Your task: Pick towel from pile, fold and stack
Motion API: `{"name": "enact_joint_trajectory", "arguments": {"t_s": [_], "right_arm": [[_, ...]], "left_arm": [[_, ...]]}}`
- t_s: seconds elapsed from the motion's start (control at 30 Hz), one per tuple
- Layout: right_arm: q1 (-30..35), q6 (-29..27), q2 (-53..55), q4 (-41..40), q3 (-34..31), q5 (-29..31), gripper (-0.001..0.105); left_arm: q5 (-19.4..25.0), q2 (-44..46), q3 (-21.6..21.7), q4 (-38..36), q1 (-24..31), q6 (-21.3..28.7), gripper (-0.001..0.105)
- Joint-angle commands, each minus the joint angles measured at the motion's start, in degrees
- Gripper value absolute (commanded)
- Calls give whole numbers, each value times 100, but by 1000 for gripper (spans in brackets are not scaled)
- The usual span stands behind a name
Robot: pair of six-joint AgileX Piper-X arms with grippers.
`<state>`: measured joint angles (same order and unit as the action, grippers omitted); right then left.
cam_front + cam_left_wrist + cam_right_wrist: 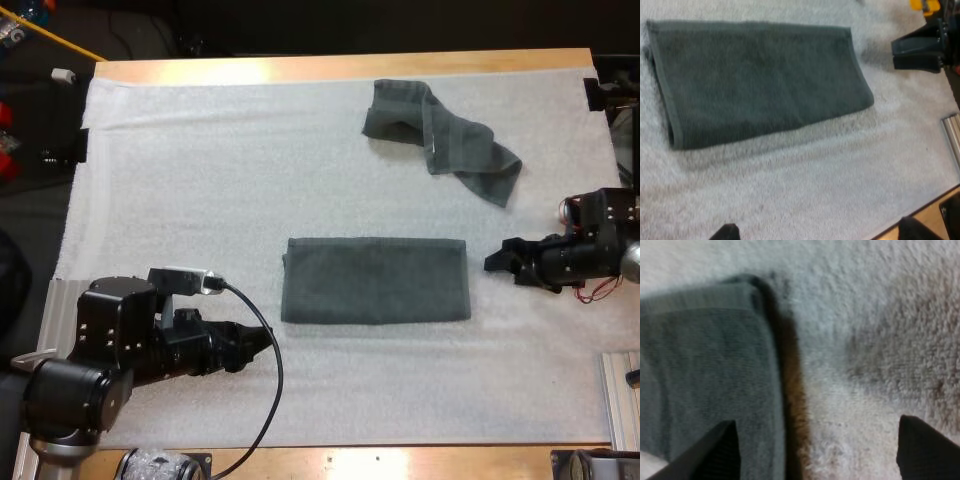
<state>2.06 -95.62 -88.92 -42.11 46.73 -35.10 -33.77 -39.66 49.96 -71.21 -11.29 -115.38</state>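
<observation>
A dark grey-green towel (375, 280) lies folded into a flat rectangle in the middle of the white mat. A second towel (440, 135), crumpled, sits toward the far right. My left gripper (264, 342) is open, high over the mat just off the folded towel's near left corner. From its wrist the folded towel (760, 80) lies ahead of my open left gripper (820, 232). My right gripper (498, 262) is open at the towel's right short end. There one finger (715, 452) hangs over the towel's edge (705, 375), the other over bare mat.
The white mat (200, 160) covers most of the wooden table. The table's front edge and a metal rail (622, 400) lie near my right arm. The right arm's gripper (920, 50) shows beyond the folded towel's far corner in the left wrist view.
</observation>
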Motion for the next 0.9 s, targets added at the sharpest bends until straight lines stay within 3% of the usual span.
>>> {"name": "enact_joint_trajectory", "arguments": {"t_s": [0.0, 0.17, 0.43, 0.67, 0.77, 0.87], "right_arm": [[-63, -60, -68, 57, 26, -117, 64], [-440, 242, -385, 381, 26, -117, 64], [-1378, 1347, -783, 1254, 26, -117, 64], [-1854, 1917, -961, 1548, 26, -74, 61], [-1892, 1918, -963, 1496, 26, 92, 46], [-1892, 1917, -962, 1325, 26, 336, 20]], "left_arm": [[86, 4, 35, -111, -2, -41, 62], [86, 4, 35, -175, -2, -41, 62], [74, 4, 35, -175, -2, -41, 62], [53, 4, 35, -175, -2, -41, 62], [55, 4, 35, -175, -2, -41, 62], [55, 4, 35, -175, -2, -24, 62]]}}
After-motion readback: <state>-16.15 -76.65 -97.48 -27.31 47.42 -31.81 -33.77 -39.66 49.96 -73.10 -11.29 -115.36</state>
